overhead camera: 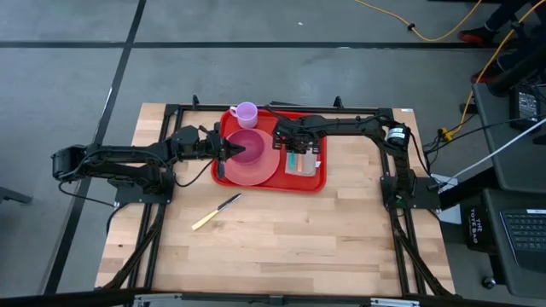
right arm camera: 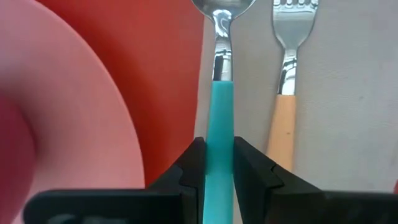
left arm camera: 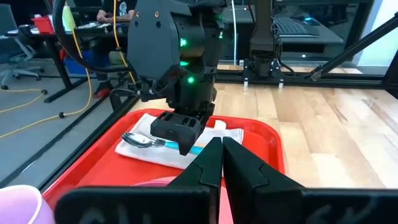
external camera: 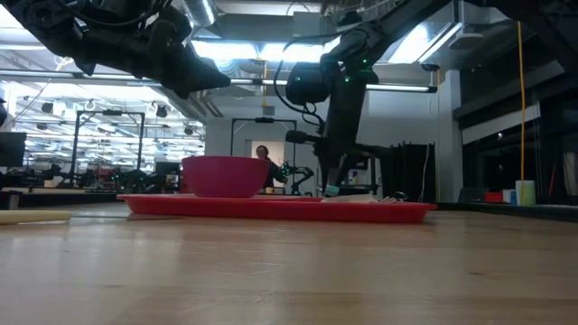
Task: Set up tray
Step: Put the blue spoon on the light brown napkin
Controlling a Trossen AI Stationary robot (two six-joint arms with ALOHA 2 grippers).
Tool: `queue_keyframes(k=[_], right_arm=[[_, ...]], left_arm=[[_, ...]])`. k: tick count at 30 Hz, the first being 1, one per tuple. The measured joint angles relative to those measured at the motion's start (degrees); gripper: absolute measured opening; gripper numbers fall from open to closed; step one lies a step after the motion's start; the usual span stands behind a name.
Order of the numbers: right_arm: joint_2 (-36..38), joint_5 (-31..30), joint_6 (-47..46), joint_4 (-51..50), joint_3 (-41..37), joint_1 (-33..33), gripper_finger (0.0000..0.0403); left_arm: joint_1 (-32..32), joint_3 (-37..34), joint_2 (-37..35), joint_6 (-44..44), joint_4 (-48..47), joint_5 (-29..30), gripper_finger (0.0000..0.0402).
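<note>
Our right gripper (right arm camera: pixel 217 163) is clamped on the teal-handled spoon (right arm camera: pixel 219 99), beside the fork (right arm camera: pixel 287 81) on the napkin (left arm camera: pixel 163 144) in the tray (overhead camera: pixel 320 182) mid-counter (overhead camera: pixel 299 239). Our left gripper (overhead camera: pixel 223 153), fingers together, hovers over the pink plate (overhead camera: pixel 252 166).

Red tray (overhead camera: pixel 317 181), teal-handled spoon (right arm camera: pixel 219 124)

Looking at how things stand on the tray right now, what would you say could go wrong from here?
1. The right pincer is clamped on the teal-handled spoon lying right beside the fork on the napkin; a skewed release could nudge the fork or drag the napkin.
2. The shut left pincer hovers at the pink bowl, near the right arm; they might collide.
3. The knife lies off the tray, perhaps forgotten.
</note>
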State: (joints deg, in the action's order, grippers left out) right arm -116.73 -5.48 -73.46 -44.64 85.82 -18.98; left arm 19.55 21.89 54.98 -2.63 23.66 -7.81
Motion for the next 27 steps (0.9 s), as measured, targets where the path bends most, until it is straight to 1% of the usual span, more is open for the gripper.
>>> queue_keyframes(k=[8, 13, 17, 19, 27], right_arm=[[0.0, -0.34, -1.79, -1.27, -0.05, -0.04, 0.006], [0.07, -0.41, -2.6, 2.03, -2.95, -0.22, 0.006], [0.1, -0.24, -2.7, 7.86, -6.97, -0.24, 0.006], [0.26, 0.0, -2.68, 10.01, -7.76, -0.26, 0.006], [0.33, 1.03, -2.46, 10.29, -7.8, -0.44, 0.006]], left_arm=[[0.0, 0.0, 0.0, 0.09, 0.02, 0.0, 0.0004], [0.0, 0.0, 0.0, 0.39, 0.04, 0.02, 0.0006], [0.0, 0.0, 0.0, 0.39, 0.06, 0.02, 0.0008], [0.0, 0.0, 0.0, 0.39, 0.07, 0.02, 0.0008], [0.0, 0.0, 0.0, 0.39, 0.07, 0.02, 0.0008]])
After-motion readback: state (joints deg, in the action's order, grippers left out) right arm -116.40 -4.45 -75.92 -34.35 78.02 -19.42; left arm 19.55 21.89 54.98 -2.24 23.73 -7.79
